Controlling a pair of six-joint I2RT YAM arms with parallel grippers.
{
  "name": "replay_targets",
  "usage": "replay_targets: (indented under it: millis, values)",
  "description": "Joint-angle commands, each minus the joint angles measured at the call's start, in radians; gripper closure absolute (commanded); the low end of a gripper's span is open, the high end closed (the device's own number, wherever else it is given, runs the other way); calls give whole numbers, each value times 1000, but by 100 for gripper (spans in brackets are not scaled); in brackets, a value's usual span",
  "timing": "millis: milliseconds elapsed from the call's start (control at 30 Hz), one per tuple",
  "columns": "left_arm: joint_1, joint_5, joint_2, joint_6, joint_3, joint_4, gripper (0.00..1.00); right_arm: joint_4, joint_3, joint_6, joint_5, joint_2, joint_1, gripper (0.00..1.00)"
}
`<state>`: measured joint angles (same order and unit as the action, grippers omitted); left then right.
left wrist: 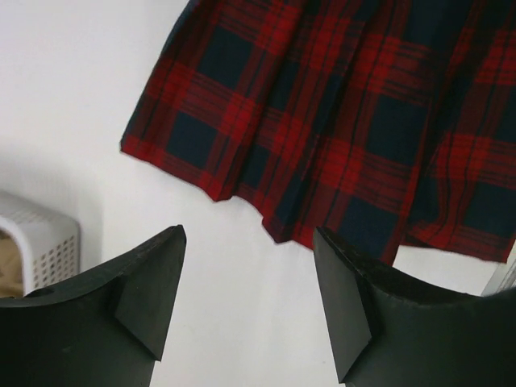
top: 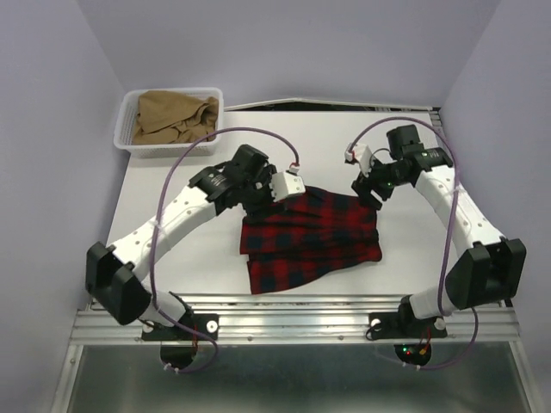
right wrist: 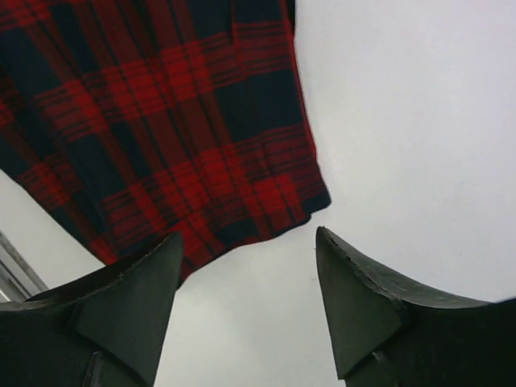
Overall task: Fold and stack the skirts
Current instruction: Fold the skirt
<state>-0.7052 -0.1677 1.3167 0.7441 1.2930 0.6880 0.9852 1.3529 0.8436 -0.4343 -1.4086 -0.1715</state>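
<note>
Hovering, jaws open and empty, by the seemingly folded plaid skirt (top: 310, 241) — next, grasp it again to go on folding.

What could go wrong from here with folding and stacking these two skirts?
1. The plaid skirt lies folded with its layers offset at the near edge. The left gripper and right gripper are both open and off it, so the pleats may splay.
2. The tan skirt sits crumpled in the basket; lifting it out might drag the basket along.
</note>
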Motion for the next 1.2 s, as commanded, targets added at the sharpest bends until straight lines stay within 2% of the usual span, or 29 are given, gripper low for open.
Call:
replay_targets:
  millis: [0,100,267,300,433,533,800,867,1000,1033,1067,1167]
  values:
    - [-1,-82,121,-58,19,48,26,58,-30,-23,0,-13,-89,30]
    - [36,-87,113,-94,-32,-37,27,-29,-109,-44,98,0,-200,32]
    - [166,-229,203,-195,155,-9,25,-155,-219,-87,172,7,-324,33]
    - [229,-290,241,-210,192,10,25,-169,-228,-98,186,7,-347,33]
    - [303,-332,332,-252,356,59,24,-238,-267,-129,236,-30,-468,34]
    - [328,-339,357,-264,379,45,24,-293,-299,-121,299,-61,-493,34]
    - [368,-352,351,-285,358,9,24,-287,-281,-98,298,-93,-537,37]
    - [377,-349,352,-285,354,7,24,-309,-302,-86,327,-95,-549,41]
    - [394,-349,358,-292,361,7,24,-324,-311,-86,364,-105,-559,75]
    - [400,-349,358,-292,361,7,24,-298,-281,-100,355,-96,-559,94]
    - [403,-349,357,-289,361,8,24,-284,-259,-103,341,-90,-559,99]
    - [408,-343,357,-282,359,11,24,-211,-169,-107,298,-52,-559,99]
